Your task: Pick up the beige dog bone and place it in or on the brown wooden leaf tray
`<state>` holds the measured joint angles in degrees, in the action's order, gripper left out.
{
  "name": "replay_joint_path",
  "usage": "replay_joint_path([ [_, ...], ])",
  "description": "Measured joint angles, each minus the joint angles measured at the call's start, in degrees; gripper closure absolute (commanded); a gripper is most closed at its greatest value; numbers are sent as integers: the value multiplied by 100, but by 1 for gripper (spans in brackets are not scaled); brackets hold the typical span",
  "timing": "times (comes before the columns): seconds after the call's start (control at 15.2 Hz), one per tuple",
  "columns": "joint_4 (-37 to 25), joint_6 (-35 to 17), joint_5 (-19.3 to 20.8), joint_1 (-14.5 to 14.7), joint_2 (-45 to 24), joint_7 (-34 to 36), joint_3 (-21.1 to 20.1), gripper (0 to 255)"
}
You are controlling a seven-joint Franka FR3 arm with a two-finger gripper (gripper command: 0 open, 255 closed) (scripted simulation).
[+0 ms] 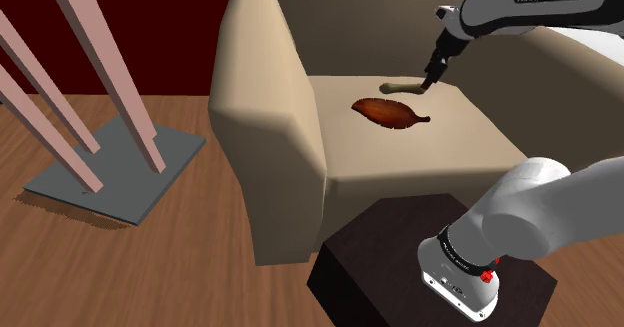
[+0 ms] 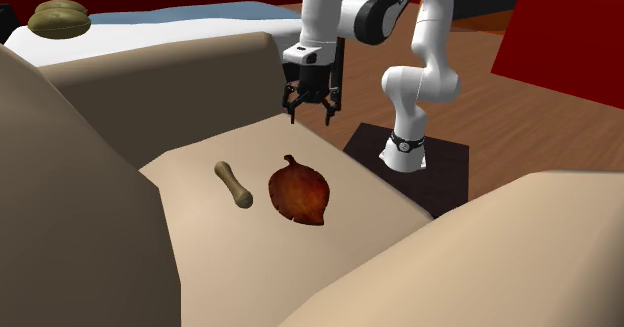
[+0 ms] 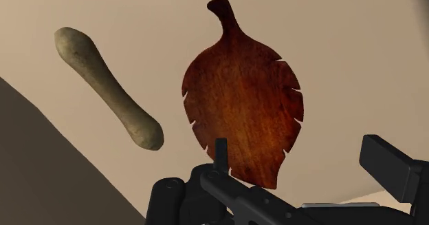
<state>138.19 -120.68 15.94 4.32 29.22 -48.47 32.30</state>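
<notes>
A beige dog bone (image 2: 234,184) lies flat on the tan seat cushion (image 2: 380,200), with a reddish-brown wooden leaf tray (image 2: 299,193) right beside it and a narrow gap between them. In the shoulder view the bone (image 1: 403,88) lies just behind the tray (image 1: 390,112). My black gripper (image 2: 311,113) hangs open above the seat, past the tray's stem end, with nothing between its fingers. In the wrist view the bone (image 3: 108,86) and the tray (image 3: 242,106) lie ahead of the gripper (image 3: 302,165), and the tray is nearer to its fingers (image 3: 220,155).
The seat belongs to a beige armchair with a thick armrest (image 1: 265,105) on one side and a tall backrest (image 2: 150,85). Pink wooden legs (image 1: 110,85) stand on a grey mat (image 1: 120,175) on the wood floor. My dark stand (image 2: 440,165) sits beside the chair.
</notes>
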Motion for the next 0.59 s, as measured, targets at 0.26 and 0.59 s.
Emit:
replay_joint_path([
  [0.26,-437,-409,-329,374,-839,-1222,811,0],
  [0.59,-1230,-758,-1521,939,-2316,-3150,1848,0],
])
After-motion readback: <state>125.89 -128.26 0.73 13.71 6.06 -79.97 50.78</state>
